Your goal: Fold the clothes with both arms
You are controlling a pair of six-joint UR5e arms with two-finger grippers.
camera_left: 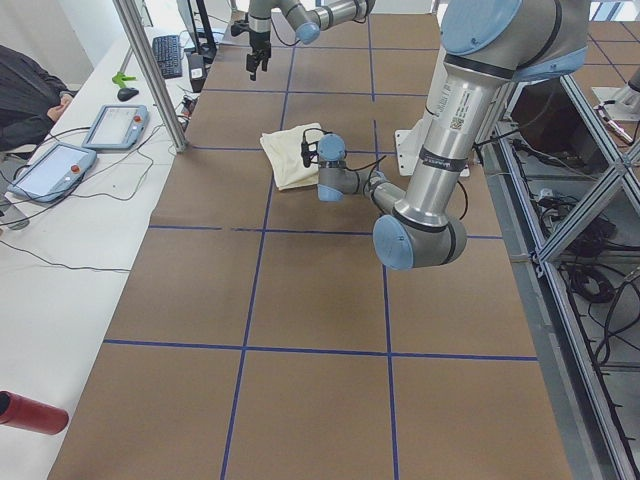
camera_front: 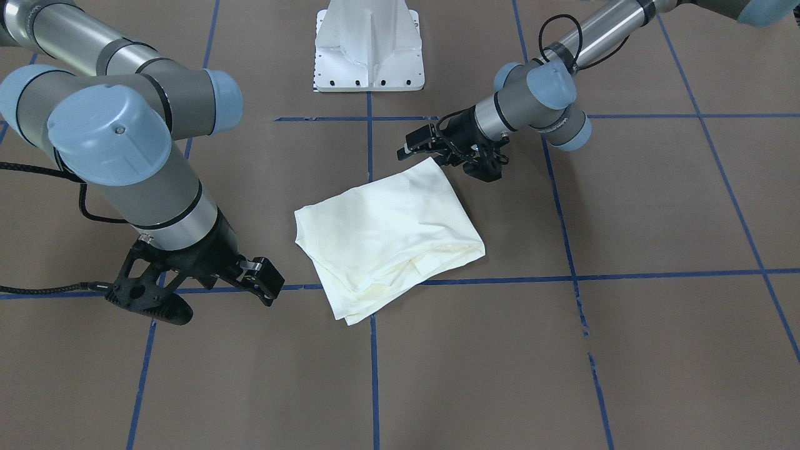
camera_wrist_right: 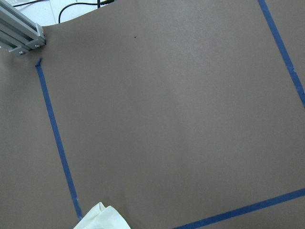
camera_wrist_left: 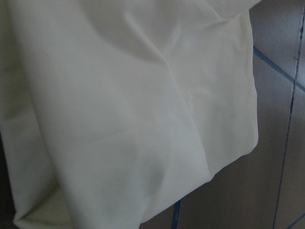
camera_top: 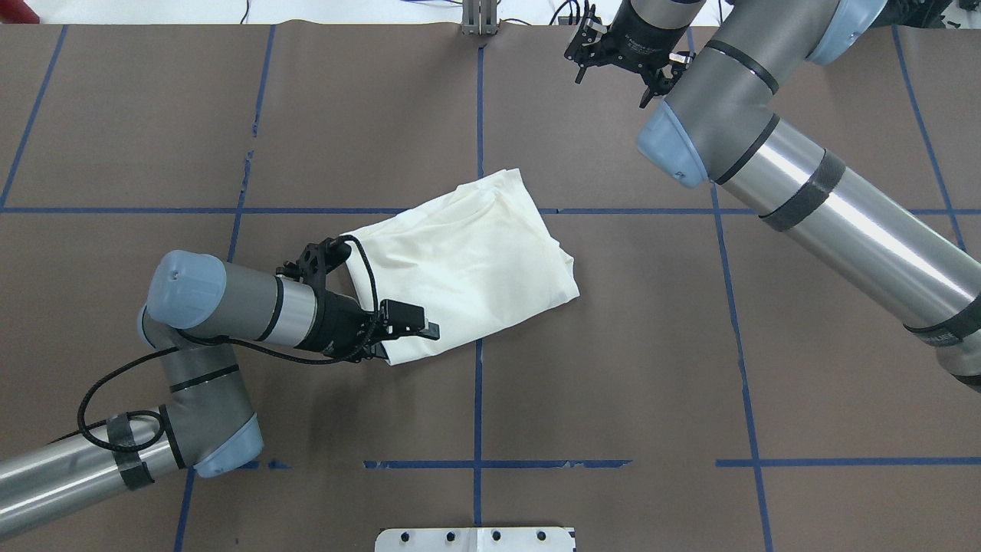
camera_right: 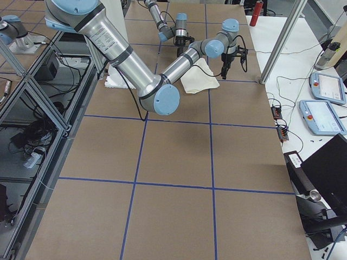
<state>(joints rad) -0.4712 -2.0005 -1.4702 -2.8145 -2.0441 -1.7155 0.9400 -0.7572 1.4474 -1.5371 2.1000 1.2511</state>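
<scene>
Item: cream fabric shirt (camera_top: pixel 467 261), folded to rough rectangle, plain side up, print not visible. Lies mid brown paper-covered tabletop (camera_top: pixel 613 345), across blue tape line.

Handling, judged: light, limp, soft, not fragile. Stacked layers likely slide and sag when lifted. Best hold: corners or folded edge, pinching all layers, one corner per arm.

Left black two-finger pincer (camera_top: pixel 379 345): at shirt's robot-side corner; whether clamped, cannot tell.

Right black two-finger pincer (camera_top: pixel 613 77): fingers apart, empty, well away near far edge.

Count: shirt, one. Arms, two. Pincers, two.

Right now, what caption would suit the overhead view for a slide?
Left tool at a corner of the folded shirt; right tool hangs apart, open.
</scene>
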